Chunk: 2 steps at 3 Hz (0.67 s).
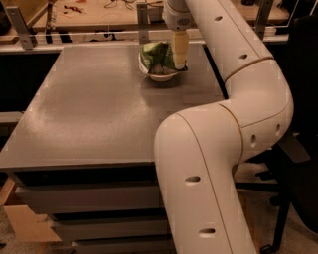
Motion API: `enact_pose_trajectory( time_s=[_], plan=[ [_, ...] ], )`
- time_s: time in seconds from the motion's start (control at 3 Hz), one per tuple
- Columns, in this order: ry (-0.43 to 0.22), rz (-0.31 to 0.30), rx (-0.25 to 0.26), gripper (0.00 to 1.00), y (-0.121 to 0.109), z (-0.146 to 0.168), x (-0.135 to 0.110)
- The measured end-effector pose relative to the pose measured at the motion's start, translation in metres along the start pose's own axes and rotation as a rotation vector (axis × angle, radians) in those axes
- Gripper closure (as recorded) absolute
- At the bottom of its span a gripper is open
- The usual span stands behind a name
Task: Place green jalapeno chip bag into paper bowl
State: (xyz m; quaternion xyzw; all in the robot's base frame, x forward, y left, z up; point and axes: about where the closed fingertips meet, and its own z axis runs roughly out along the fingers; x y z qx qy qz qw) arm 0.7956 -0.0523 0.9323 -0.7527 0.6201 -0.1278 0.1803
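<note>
The green jalapeno chip bag (155, 55) lies crumpled in the white paper bowl (160, 77) at the far middle of the grey table (94, 109). The bag bulges above the bowl's rim. My gripper (180, 55) hangs down from the wrist at the bag's right edge, over the bowl's right rim. It touches or nearly touches the bag. My white arm runs from the lower right up to the bowl and hides the table's right side.
A workbench (89, 15) with tools and cables stands behind the table, with a metal rail (74, 35) along it. Drawers (84, 198) sit under the table top. A dark chair (298, 163) is at the right.
</note>
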Motion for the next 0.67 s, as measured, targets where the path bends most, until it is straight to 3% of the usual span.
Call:
enact_pose_trajectory(
  time_s=[0.33,0.67],
  plan=[
    [0.03,0.084,0.0,0.0,0.011,-0.008,0.043],
    [0.045,0.13,-0.022,0.0,0.027,-0.015,0.076]
  ],
)
